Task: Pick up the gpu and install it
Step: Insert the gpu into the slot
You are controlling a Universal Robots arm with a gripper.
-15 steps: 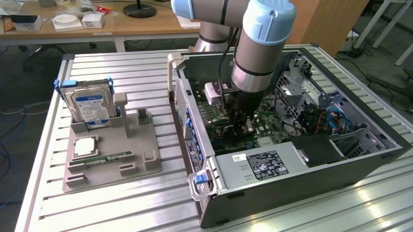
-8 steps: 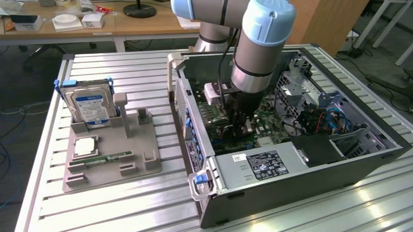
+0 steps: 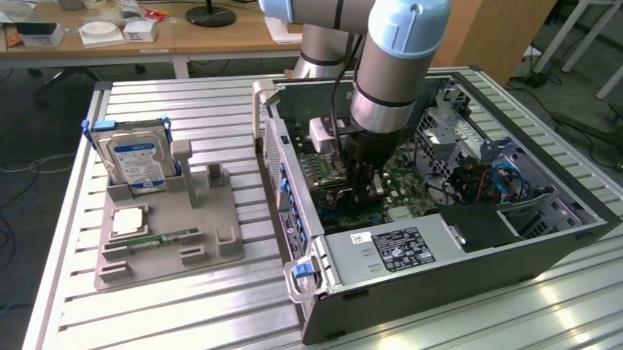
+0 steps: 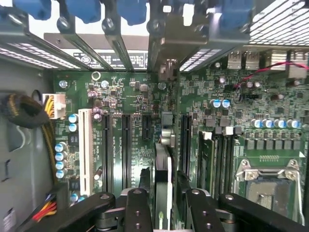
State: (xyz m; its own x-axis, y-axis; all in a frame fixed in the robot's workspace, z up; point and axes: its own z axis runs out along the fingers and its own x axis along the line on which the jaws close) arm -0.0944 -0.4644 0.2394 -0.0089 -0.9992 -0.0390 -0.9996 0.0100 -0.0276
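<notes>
In the wrist view, the gripper (image 4: pixel 163 205) straddled the gpu (image 4: pixel 162 179), which stood on edge on the green motherboard (image 4: pixel 125 96) among its expansion slots, bracket end toward the case's rear. The 2 black fingers (image 4: pixel 137 210) flanked the card; whether they pressed it, I could not tell. Beyond lay the white PCI slot (image 4: pixel 86 150) and the empty CPU socket (image 4: pixel 270 186). In the exterior view, the arm (image 3: pixel 395 65) reached into the open computer case (image 3: pixel 574 219); the hard drive (image 3: pixel 139 164) with its blue-white label stood in the grey holder tray (image 3: pixel 165 240). No print was legible.

Even indoor light; glare on table slats (image 3: pixel 545 306); wrist foreground blurred
</notes>
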